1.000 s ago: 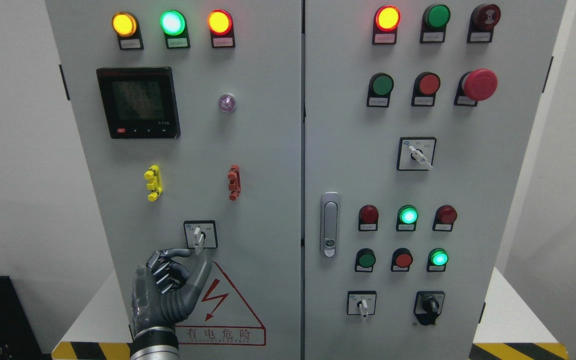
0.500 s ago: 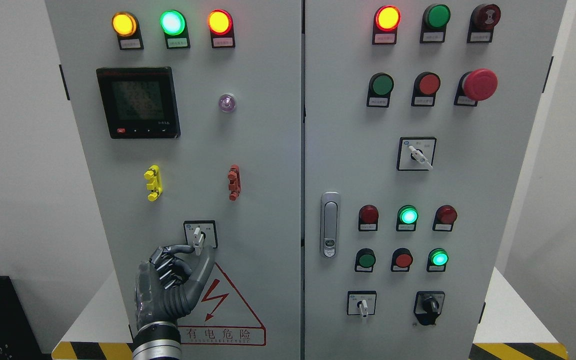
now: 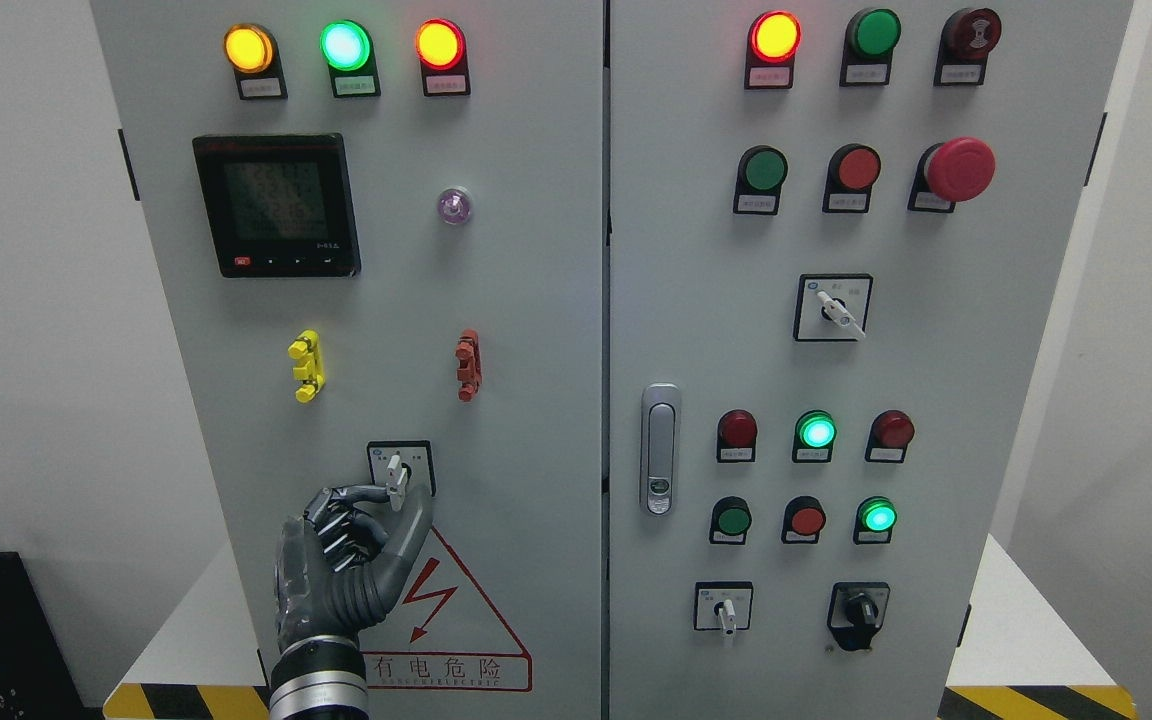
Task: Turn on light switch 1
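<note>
From the head view, the robot's left hand [image 3: 351, 560] reaches up the left door of a grey cabinet [image 3: 536, 300], its arm entering at the bottom edge. The switch [image 3: 397, 476], a small white lever in a black-framed plate, sits low on that door, directly above the red warning triangle [image 3: 446, 620] and below the red clip [image 3: 468, 365]. The lever points roughly straight down, so the turn appears not yet made; what is left, by my reading, is to close on the lever and rotate it.

The hand lies just below and left of the switch. Its index finger curls over to the lever's lower tip from the left, while the thumb rises along the right side just under the plate, the lever's tip between them. Whether the two fingers actually pinch the lever or only bracket it cannot be told from here; the other fingers are folded toward the palm.

Above the switch, three lamps at the top of the left door glow yellow, green and orange. The right hand is out of sight.
</note>
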### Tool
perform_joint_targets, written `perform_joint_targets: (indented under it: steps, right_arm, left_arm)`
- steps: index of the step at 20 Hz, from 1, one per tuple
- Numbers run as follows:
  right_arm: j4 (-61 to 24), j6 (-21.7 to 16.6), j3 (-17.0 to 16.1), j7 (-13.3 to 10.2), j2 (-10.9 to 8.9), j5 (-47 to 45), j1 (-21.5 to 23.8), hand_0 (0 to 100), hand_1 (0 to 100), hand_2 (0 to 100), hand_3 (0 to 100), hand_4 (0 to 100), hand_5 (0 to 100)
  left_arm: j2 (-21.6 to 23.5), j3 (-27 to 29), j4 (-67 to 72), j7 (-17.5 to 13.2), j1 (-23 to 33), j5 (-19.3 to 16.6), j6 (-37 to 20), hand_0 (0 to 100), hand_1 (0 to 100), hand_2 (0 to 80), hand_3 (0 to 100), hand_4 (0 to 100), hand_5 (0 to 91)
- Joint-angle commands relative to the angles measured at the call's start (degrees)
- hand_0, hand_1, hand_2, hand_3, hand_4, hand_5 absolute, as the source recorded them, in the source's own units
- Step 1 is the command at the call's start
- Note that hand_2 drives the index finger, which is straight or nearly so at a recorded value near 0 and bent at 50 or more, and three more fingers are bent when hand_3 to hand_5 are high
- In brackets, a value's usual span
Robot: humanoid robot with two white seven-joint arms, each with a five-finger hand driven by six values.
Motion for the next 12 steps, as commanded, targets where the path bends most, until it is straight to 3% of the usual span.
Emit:
perform_joint_targets:
  steps: [1,12]
  right_arm:
    - [0.0,0.0,0.0,0.0,0.0,0.0,0.0,31,0,0,0,0,0]
    - [0.0,0.0,0.0,0.0,0.0,0.0,0.0,31,0,0,0,0,0]
  left_arm:
    - [-0.1,0.0,0.7,0.0,-0.5,-0.1,0.0,13,70,54.2,87,89,86.1]
    - [-0.1,0.1,0.7,0.0,-0.6,-0.2,0.0,15,68,55.2,87,89,86.3]
